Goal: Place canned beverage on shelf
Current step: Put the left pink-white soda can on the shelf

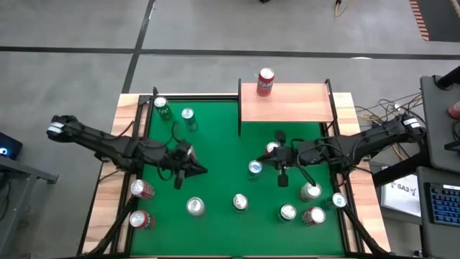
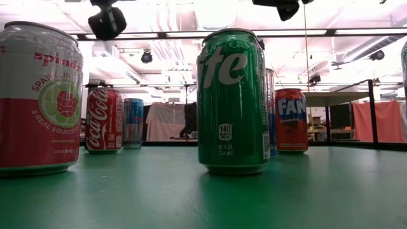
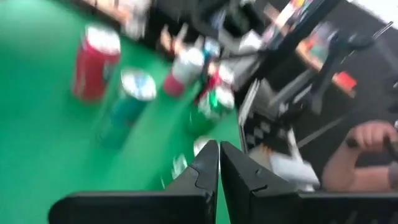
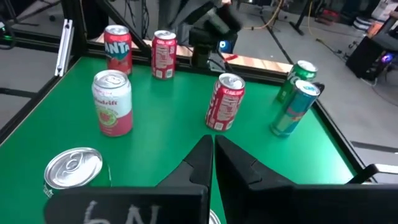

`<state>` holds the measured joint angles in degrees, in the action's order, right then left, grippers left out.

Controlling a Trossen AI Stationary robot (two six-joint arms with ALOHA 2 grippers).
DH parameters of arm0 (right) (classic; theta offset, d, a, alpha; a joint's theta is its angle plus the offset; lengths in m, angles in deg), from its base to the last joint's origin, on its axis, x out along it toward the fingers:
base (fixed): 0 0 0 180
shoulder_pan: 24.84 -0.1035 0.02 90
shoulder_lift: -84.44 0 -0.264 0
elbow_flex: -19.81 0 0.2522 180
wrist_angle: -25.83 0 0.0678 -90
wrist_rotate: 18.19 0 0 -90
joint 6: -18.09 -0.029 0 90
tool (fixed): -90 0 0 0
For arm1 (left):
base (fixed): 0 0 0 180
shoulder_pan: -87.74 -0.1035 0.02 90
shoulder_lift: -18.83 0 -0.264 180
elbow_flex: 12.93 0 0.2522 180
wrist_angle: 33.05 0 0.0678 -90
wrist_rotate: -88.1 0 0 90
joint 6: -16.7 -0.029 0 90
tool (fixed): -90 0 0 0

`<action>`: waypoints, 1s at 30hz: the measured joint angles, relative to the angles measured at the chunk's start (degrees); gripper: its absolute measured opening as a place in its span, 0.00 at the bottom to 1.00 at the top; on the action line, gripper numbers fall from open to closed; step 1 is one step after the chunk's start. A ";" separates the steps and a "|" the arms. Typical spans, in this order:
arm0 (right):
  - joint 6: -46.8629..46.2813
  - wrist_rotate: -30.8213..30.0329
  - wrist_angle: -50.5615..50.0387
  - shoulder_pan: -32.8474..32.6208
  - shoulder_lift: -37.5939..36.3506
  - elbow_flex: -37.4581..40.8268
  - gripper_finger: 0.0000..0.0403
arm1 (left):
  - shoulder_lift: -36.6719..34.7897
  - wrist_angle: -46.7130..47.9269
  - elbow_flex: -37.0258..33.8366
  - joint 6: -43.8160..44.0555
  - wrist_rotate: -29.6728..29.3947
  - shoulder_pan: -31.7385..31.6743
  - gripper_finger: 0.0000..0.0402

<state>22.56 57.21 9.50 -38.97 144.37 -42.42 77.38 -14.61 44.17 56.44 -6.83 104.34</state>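
Many cylindrical aluminium beverage cans stand upright on the green felt tabletop [image 1: 215, 155]; which one is the target cannot be told. One red can [image 1: 266, 81] already stands at the far edge of the small light-wood shelf board on thin black posts [image 1: 287, 108], at the table's far right corner. Handling, as judgement: the cans look like sealed rigid thin-wall metal, fairly heavy if full, smooth and somewhat slippery, and they dent under a hard squeeze. Best hold is across the mid-body with the can kept upright, not on the rim or the tab. The left gripper [image 3: 219, 163] hangs over the table's left-centre with jaws closed on nothing. The right gripper [image 4: 213, 158] hangs over right-centre, just in front of the shelf, jaws closed and empty too; a silver-topped can [image 1: 255, 167] and a white-topped can [image 1: 310, 191] stand near it. The right arm seems better placed for the shelf. Its jaws must open before any pick. Felt should give grip and damp a set-down; the bare wood board looks slicker, so a can set down tilted could tip. Room: open lab with ceiling lights, cables and a keyboard off the right side, and a person's hand [image 3: 373, 138] beyond the table.
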 joint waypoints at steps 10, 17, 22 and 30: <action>1.70 0.01 -2.39 0.00 0.08 0.15 0.02 | 13.44 59.06 23.43 25.79 0.24 8.90 0.00; 6.83 0.03 -2.87 0.06 -0.93 0.17 0.02 | 16.38 57.83 29.17 12.15 0.27 15.45 0.00; 8.23 0.03 -3.40 0.13 -4.07 0.09 0.02 | 19.97 56.27 31.89 12.16 -4.40 18.66 0.00; 8.29 0.03 -6.57 0.13 -6.76 0.11 0.02 | 26.28 54.56 36.87 13.96 -4.97 19.12 0.00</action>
<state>30.85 57.24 2.93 -38.84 137.61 -42.31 103.66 39.95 81.04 70.40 -11.80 123.46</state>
